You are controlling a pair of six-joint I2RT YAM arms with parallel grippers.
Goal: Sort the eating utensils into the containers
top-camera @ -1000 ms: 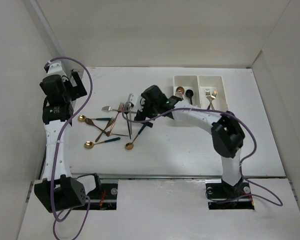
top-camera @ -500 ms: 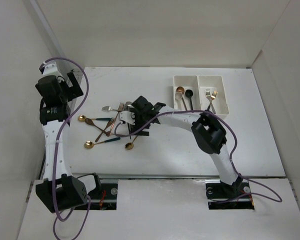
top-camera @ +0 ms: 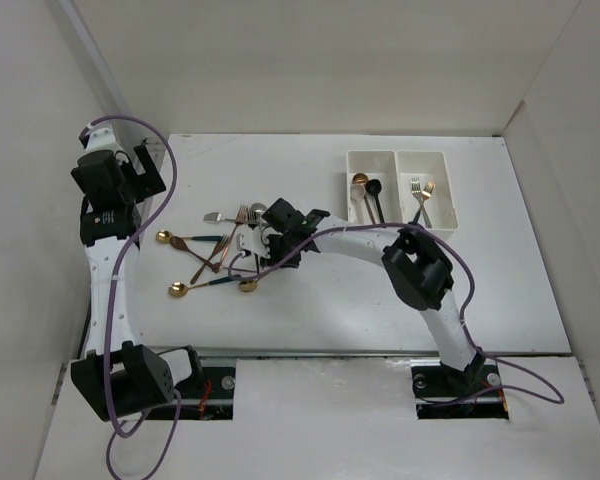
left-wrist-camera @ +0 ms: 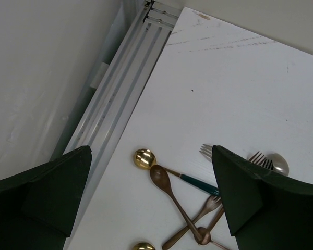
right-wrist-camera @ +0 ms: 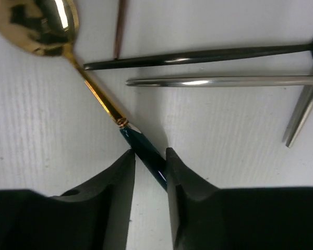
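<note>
Eating utensils [top-camera: 220,245] lie in a loose pile left of the table's middle: gold spoons, copper forks, silver and black pieces. My right gripper [top-camera: 266,264] is down at the pile's right edge. In the right wrist view its fingers [right-wrist-camera: 148,156] are closing on the dark green handle of a gold spoon [right-wrist-camera: 39,23], whose bowl [top-camera: 248,285] rests on the table. The containers [top-camera: 397,155] stand at the back right, spoons in the left bin, forks in the right. My left gripper [top-camera: 130,175] is open at the far left, with nothing in it, above a gold spoon [left-wrist-camera: 144,158] and a brown spoon [left-wrist-camera: 161,177].
A black handle [right-wrist-camera: 198,56] and a silver handle [right-wrist-camera: 224,80] lie just beyond the spoon at my right gripper. A metal rail [left-wrist-camera: 120,78] runs along the table's left edge. White walls enclose the table on three sides.
My right arm came down at the pile and began closing on the spoon's green handle. The spoon's bowl shifted slightly left. The left arm barely moved.
</note>
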